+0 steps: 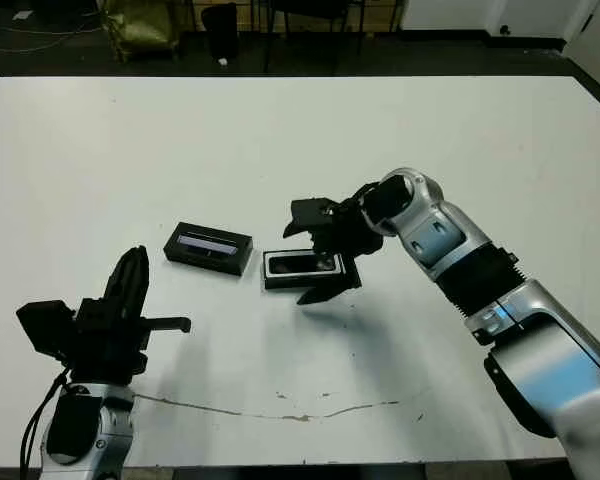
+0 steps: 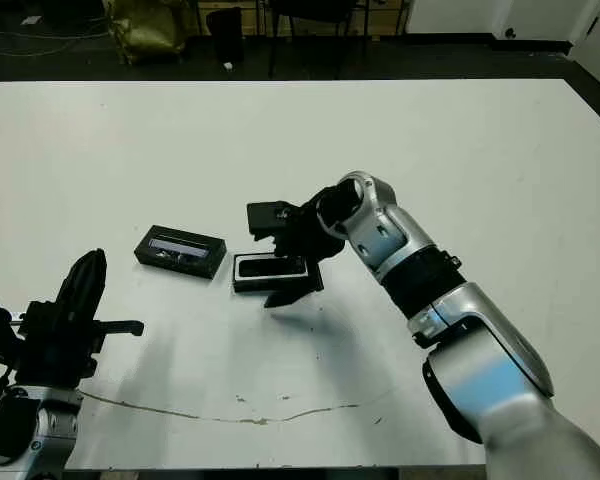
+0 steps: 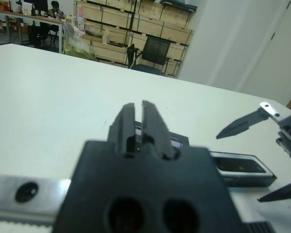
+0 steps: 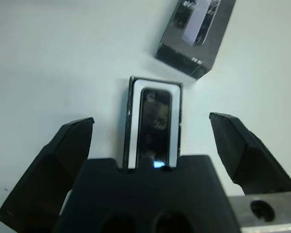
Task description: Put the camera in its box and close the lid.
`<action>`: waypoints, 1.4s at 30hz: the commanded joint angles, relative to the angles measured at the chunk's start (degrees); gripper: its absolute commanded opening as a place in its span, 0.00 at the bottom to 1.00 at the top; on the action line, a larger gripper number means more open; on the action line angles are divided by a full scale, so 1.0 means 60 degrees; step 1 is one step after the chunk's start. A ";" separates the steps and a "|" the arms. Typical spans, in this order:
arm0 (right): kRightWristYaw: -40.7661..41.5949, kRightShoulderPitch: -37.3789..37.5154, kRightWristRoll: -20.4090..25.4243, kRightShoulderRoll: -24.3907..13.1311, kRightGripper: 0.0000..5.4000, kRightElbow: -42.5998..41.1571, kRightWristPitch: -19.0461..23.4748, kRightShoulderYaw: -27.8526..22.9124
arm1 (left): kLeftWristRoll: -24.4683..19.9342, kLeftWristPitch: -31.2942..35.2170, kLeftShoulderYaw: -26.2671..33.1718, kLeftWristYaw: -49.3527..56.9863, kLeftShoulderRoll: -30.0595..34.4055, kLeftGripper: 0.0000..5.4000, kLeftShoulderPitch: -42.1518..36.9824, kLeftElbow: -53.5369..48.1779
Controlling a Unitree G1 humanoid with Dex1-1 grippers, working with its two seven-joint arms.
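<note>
White table (image 1: 280,140) fills pretty much the whole scene, with dark floor and chair legs seen past its far edge at 12 o'clock. Biggest thing on it is the right arm, reaching in from 4 o'clock, its right gripper (image 1: 320,250) spread wide and hung straight over the box (image 1: 302,266), one finger on each side. The left gripper (image 1: 130,285) is parked down at 8 o'clock, fingers pressed together, nothing held.

The lid (image 1: 208,247) is lying at the box's 9 o'clock, just beside it, shiny strip up. The camera (image 4: 154,127) is already seated in the white lining.

So only the closing seems to be left. Risk: the box could get nudged or tipped by those open fingers while the lid is being fetched, and a crooked lid could get jammed on a corner.
</note>
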 commanded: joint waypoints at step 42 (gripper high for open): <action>-0.9361 1.0839 0.6564 0.1253 0.00 -0.9752 0.2988 -0.7070 | 0.0251 0.0159 0.0729 -0.0165 0.0790 0.00 -0.0594 0.0160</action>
